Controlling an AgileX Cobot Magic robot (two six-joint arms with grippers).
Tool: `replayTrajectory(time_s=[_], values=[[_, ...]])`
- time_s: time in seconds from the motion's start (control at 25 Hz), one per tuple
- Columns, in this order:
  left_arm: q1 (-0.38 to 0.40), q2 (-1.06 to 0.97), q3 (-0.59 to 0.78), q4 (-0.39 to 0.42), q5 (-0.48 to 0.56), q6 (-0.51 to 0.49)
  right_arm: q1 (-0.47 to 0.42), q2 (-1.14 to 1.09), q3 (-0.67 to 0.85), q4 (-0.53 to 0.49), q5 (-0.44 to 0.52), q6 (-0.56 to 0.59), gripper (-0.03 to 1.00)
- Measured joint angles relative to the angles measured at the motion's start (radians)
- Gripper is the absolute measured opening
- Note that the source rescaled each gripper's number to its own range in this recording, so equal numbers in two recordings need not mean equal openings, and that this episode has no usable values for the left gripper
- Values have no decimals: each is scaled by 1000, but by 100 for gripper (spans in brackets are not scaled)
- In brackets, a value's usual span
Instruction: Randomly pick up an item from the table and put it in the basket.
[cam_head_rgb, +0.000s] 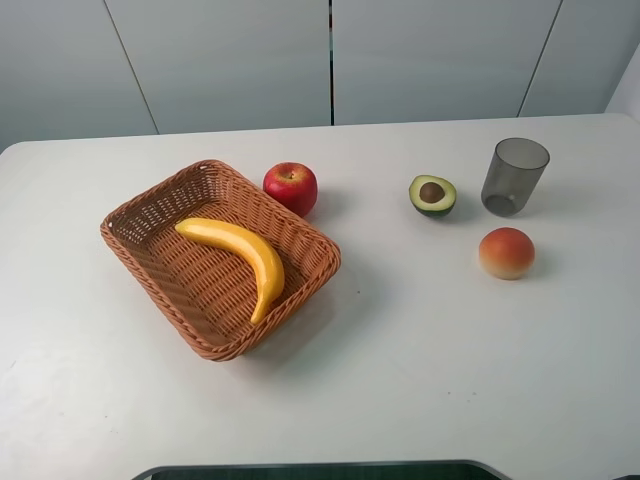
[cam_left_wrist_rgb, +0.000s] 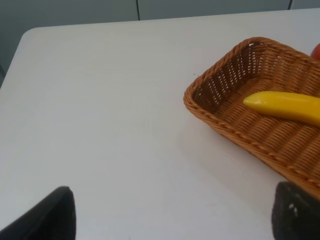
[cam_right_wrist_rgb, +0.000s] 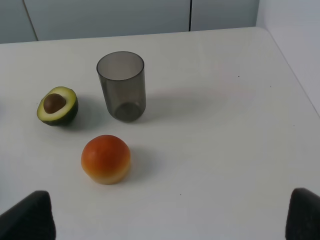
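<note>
The yellow banana (cam_head_rgb: 245, 255) lies inside the orange-brown wicker basket (cam_head_rgb: 200, 285) on the left half of the white table (cam_head_rgb: 450, 350). In the left wrist view the banana's tip (cam_left_wrist_rgb: 287, 106) rests on the basket's woven floor (cam_left_wrist_rgb: 220, 90). My left gripper (cam_left_wrist_rgb: 172, 220) is open and empty, over bare table beside the basket's corner. My right gripper (cam_right_wrist_rgb: 166, 217) is open and empty, over bare table short of the orange-red fruit. Neither gripper shows in the exterior high view.
A red apple (cam_head_rgb: 290, 187) sits against the basket's far rim. A halved avocado (cam_head_rgb: 432, 194), a dark translucent cup (cam_head_rgb: 514, 176) and an orange-red round fruit (cam_head_rgb: 506, 252) stand at the right. A dark edge (cam_head_rgb: 320, 470) lies along the table's front.
</note>
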Motion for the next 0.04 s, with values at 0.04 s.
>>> replayTrajectory(time_s=[0.04], values=[[0, 0, 0, 0, 0, 0, 0, 0, 0, 0, 0, 0, 100]])
